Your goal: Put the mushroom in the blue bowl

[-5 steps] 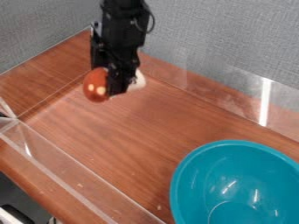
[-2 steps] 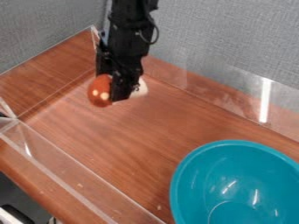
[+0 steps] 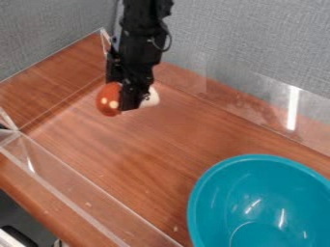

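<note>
Mushroom (image 3: 110, 99) and gripper (image 3: 125, 94) are seen together in the single camera view, at the upper left of a reddish-brown wooden table (image 3: 116, 164). The orange-red cap is turned toward the left, and a small patch of the cream-white stem is visible at the right side of the black fingers, just above the wood. The jaws are pressed in on the mushroom, which is pinched between them, so that part of the cap is covered by the dark fingers. Whether the mushroom is touching the table or is held just clear of it cannot be told from this angle. The black arm (image 3: 142, 29) is seen coming down from the top edge of the picture, with the gripper pointed steeply downward. The blue bowl (image 3: 264, 207) is placed at the lower right corner, well apart from the mushroom, and is partly cut off by the right and bottom edges; its glossy teal inside is marked by a few bright reflections. The table is bordered by low clear plastic walls (image 3: 58, 207), one of which runs along the near left edge and another along the far side behind the arm. A grey textured wall (image 3: 245, 39) is seen behind the table.
</note>
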`<state>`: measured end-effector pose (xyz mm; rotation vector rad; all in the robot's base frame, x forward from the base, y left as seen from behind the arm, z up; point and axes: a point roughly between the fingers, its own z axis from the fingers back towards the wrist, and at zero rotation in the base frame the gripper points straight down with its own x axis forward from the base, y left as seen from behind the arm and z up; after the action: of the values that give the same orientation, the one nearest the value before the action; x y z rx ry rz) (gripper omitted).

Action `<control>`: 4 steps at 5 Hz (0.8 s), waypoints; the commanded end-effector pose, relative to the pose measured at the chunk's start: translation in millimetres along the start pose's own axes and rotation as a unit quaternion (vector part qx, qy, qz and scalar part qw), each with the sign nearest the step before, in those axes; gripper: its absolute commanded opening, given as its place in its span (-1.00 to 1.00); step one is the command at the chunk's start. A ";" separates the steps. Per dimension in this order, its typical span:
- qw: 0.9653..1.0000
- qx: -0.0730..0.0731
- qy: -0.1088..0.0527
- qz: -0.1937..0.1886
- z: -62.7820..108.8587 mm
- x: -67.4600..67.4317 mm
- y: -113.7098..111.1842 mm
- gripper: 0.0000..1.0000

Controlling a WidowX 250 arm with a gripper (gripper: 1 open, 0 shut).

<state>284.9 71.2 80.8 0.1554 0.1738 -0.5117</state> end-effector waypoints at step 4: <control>0.998 0.035 -0.033 -0.040 16.5 9.5 -9.3 -1.00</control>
<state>286.2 57.4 75.4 0.1732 0.1572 -0.5970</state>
